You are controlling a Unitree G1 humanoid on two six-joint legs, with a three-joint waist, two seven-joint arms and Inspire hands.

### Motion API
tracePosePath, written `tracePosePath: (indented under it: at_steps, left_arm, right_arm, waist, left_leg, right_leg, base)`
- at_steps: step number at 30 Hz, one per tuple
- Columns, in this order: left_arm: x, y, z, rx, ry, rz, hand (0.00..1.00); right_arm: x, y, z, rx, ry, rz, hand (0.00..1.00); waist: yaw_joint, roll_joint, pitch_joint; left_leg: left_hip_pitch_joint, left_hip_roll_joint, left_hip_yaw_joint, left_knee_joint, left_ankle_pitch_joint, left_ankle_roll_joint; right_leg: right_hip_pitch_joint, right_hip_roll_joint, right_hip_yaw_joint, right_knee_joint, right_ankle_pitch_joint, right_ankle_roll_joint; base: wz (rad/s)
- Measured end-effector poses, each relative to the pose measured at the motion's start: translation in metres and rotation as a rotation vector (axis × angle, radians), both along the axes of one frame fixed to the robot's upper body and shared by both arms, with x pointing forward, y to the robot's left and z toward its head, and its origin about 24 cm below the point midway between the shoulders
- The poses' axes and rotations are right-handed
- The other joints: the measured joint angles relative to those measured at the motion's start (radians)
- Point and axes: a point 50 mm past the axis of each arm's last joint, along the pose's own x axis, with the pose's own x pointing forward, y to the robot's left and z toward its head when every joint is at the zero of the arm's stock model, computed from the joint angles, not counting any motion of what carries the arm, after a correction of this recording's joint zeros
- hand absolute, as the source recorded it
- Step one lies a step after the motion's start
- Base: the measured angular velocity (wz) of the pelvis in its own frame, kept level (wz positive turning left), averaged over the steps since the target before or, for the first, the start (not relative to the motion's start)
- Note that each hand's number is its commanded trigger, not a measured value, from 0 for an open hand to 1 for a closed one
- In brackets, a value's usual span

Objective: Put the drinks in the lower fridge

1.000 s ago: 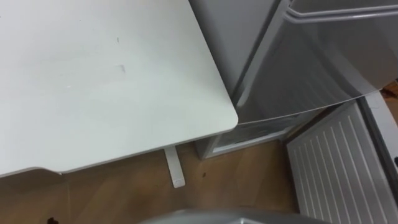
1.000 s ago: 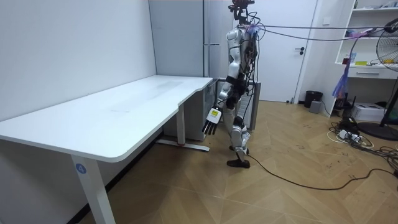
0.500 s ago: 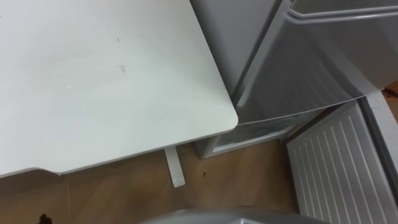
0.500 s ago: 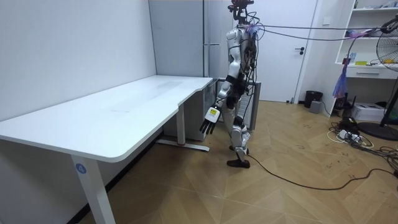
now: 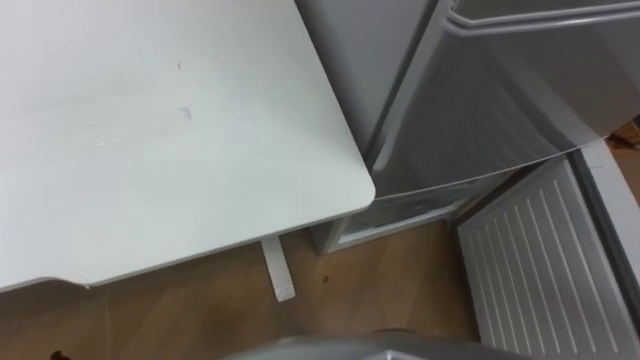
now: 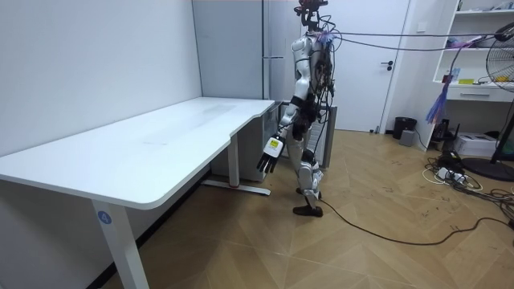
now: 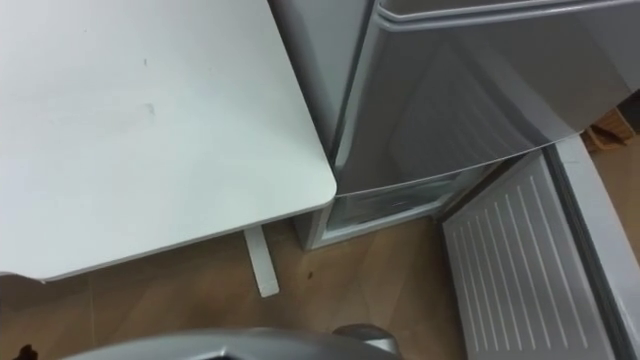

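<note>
Left hand (image 6: 271,155) hangs slack near the fridge (image 5: 500,110).

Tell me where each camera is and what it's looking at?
Left eye view: on the robot's head, looking down at the white table and fridge; its chest edges in below.
Right eye view: beside it, same scene, shifted slightly.
Room view: across the room, seeing the whole robot, its left robot hand hanging by the table.
Shared: table and fridge.

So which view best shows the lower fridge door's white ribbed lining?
Right eye view: the ribbed lining spans its lower right. Left eye view is much the same; in the room view the robot blocks it.
</note>
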Motion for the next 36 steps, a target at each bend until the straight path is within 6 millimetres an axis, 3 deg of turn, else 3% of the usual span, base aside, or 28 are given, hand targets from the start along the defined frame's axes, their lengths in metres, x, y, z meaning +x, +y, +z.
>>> tracePosePath:
  at_steps: [9, 22, 30, 36]
  left_arm:
    - [-0.002, -0.001, -0.001, -0.013, 0.041, -0.01, 0.0]
    - [0.006, 0.0, -0.001, -0.025, 0.024, -0.026, 0.0]
    - [0.015, -0.005, -0.004, -0.064, 0.04, -0.106, 0.0]
    - [0.02, -0.007, -0.004, -0.081, 0.05, -0.159, 0.0]
  right_arm:
    - [-0.002, 0.002, -0.002, 0.023, 0.005, -0.008, 0.0]
    - [-0.002, 0.004, -0.005, 0.038, -0.025, -0.033, 0.0]
    - [0.0, 0.007, -0.008, 0.043, -0.016, -0.001, 0.0]
    - [-0.011, 0.02, -0.02, 0.076, -0.056, 0.018, 0.0]
  waist:
    - [-0.003, 0.056, -0.0027]
    - [-0.002, 0.058, -0.0015]
    - [-0.002, 0.066, 0.0046]
    - [-0.002, 0.055, -0.0001]
  left_leg:
    - [-0.012, 0.002, -0.003, -0.002, 0.001, -0.002]
    - [-0.021, 0.004, 0.0, 0.001, 0.004, -0.006]
    - [-0.024, 0.005, 0.0, -0.002, 0.005, -0.007]
    - [-0.04, 0.008, -0.002, 0.001, 0.005, -0.008]
  right_leg:
    - [-0.002, 0.001, -0.004, -0.015, 0.006, -0.004]
    - [-0.014, 0.003, -0.005, -0.013, 0.008, -0.006]
    - [-0.018, 0.004, -0.013, -0.015, 0.008, -0.006]
    - [-0.033, 0.005, -0.015, -0.015, 0.009, -0.008]
  base:
    - [0.0]
    - [0.0]
    - [0.0]
    - [0.0]
